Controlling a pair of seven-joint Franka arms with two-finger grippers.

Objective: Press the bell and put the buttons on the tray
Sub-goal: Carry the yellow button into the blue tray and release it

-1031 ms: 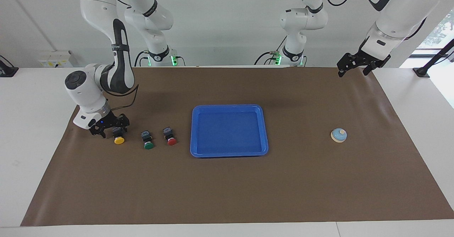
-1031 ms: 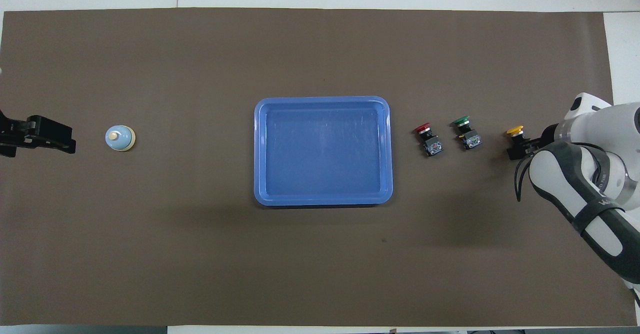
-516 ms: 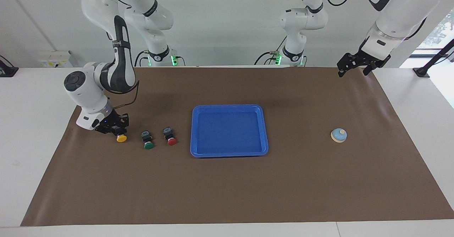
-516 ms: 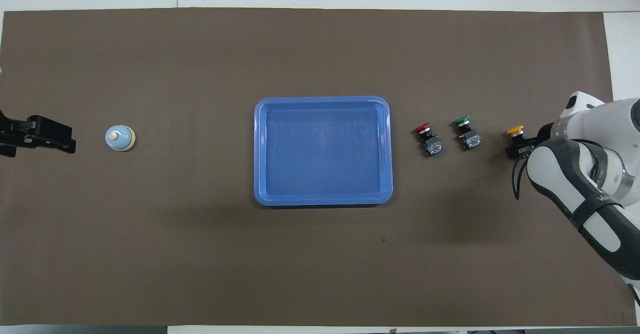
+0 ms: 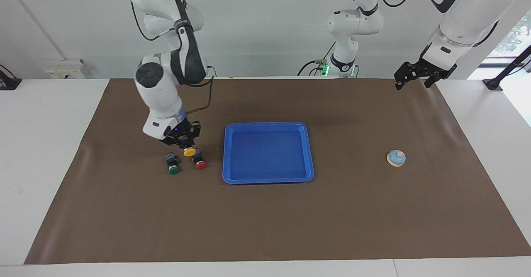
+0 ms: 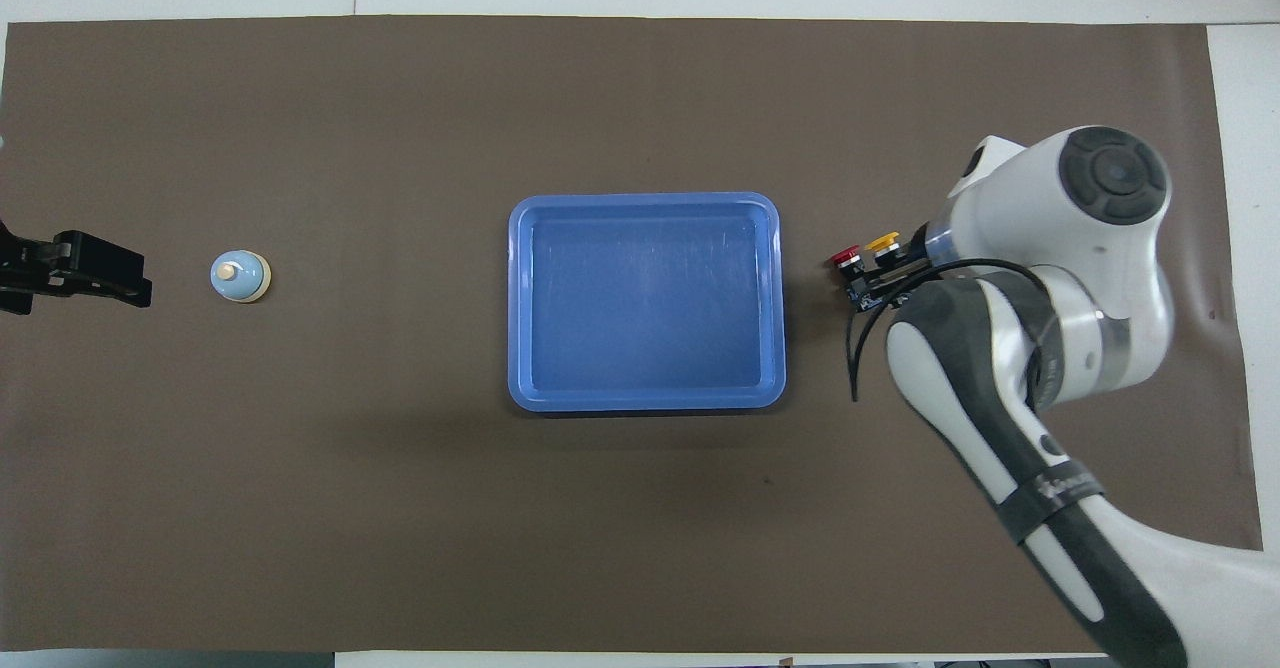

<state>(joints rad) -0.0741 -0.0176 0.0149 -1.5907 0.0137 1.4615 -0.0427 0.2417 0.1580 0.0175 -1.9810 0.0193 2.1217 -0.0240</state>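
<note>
Brown paper covered the middle of the table [image 5: 265, 227], plain white wall up top. Right gripper [image 5: 185, 143] was clamped on the yellow button [image 5: 189, 152], carrying it in the air over the red button [image 5: 200, 165] and green button [image 5: 173, 169], both sitting on the paper beside the blue tray [image 5: 309, 152], toward the right arm's end. I'd say keep it high enough to clear the red cap and the raised rim, then lower flat into the tray before letting go, since those blocky black bodies with smooth round caps probably tip easily. Tray looked like glossy plastic with rounded corners. Left gripper [image 5: 417, 76] waited with jaws spread over the paper's edge at its own end, well apart from the little domed bell [image 5: 396, 158].
</note>
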